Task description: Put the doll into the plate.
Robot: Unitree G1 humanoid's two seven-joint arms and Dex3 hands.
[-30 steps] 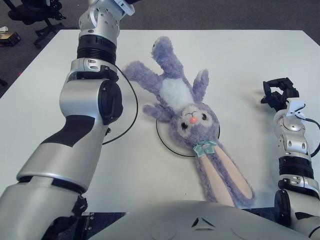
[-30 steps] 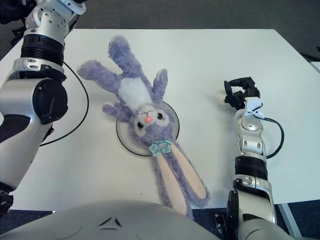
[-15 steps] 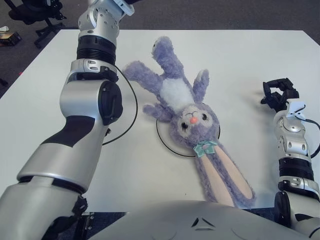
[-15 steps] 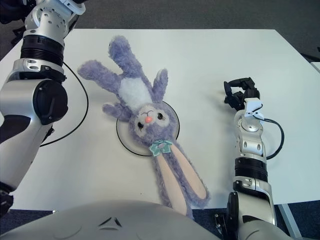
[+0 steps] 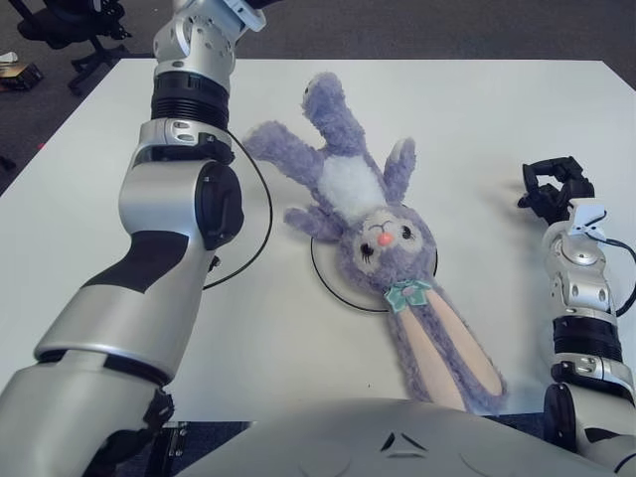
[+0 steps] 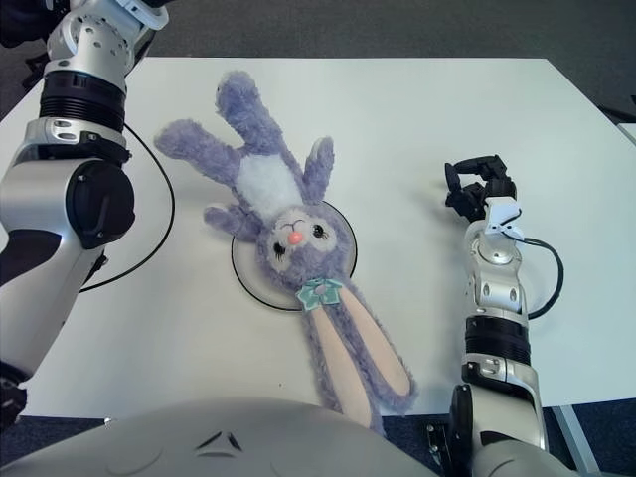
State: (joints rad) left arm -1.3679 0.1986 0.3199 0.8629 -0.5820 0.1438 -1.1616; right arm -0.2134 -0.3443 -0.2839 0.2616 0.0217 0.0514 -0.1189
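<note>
From my station I saw the white worktop [image 5: 497, 119] fill most of both views, with dark floor beyond its far edge. The left arm [image 5: 179, 219] was the next biggest thing, a silver and black column that ran from 7 o'clock up to 11 o'clock and out past the top edge; the left robot hand was out of frame, so I could not tell its state. The purple doll [image 5: 383, 243], a long-eared plush rabbit, lay on its back diagonally across the middle, legs toward 11 o'clock and ears toward 5 o'clock, reaching the near edge of the worktop. Its head and a teal bow covered most of the plate [image 5: 333, 285], a white disc with a dark rim at the centre; the body and legs lay off the plate on the worktop. The right robot hand [image 6: 477, 187] showed at 3 o'clock, well apart from the doll, its dark fingers curled inward and holding nothing. An office chair [image 5: 70, 25] stood on the floor at 11 o'clock.
</note>
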